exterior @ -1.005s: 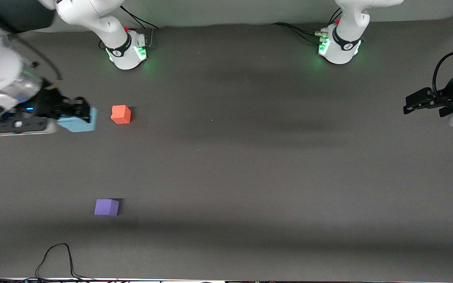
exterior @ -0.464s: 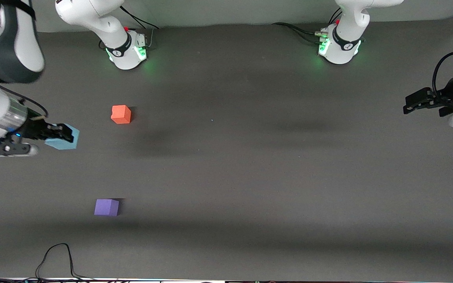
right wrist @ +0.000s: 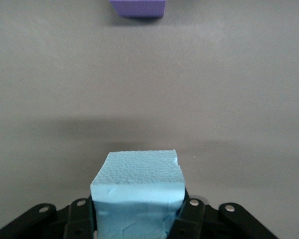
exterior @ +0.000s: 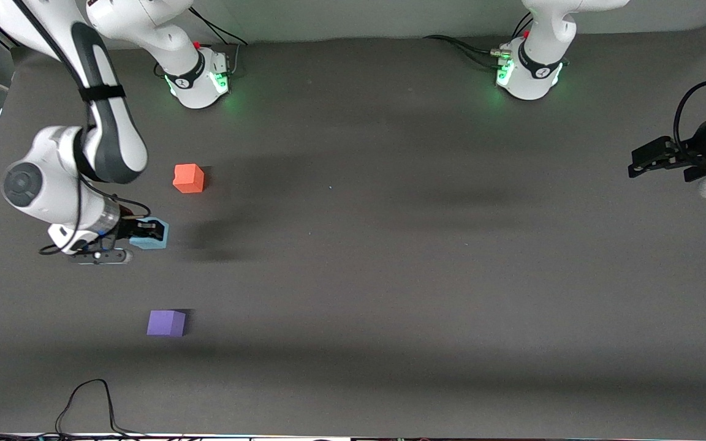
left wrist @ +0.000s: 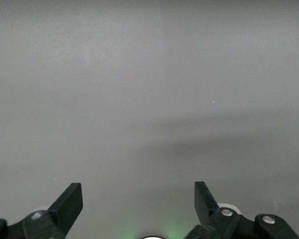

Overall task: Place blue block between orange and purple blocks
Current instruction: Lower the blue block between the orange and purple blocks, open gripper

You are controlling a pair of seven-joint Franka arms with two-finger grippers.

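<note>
Dark grey tabletop point(exterior: 390, 275) fills the front view, with both arm bases along its top edge. We see the right claw point(exterior: 144, 234) pinching the blue block point(exterior: 152, 235) between its fingers; in the right wrist view the block point(right wrist: 137, 191) sits squarely in the jaws with the purple block point(right wrist: 138, 7) ahead of it. Compared with one second ago, when the claw held the block beside the orange block point(exterior: 189, 178) toward the right arm's end of the tabletop, and half a second ago, when it hung farther out toward that end, the claw has swung in and come down over the strip between the two cubes. The purple block point(exterior: 166, 323) lies nearer the front camera, the orange block farther, and the carried block is now over the gap, closer to the orange one. We judge the transport nearly done; lowering and release remain, perhaps after a small shift toward the purple block. Both resting cubes are well apart from the claw, and the gap gives ample room. The left claw point(exterior: 650, 160) waits at the left arm's end of the tabletop, its fingers point(left wrist: 67, 204) spread and empty.
</note>
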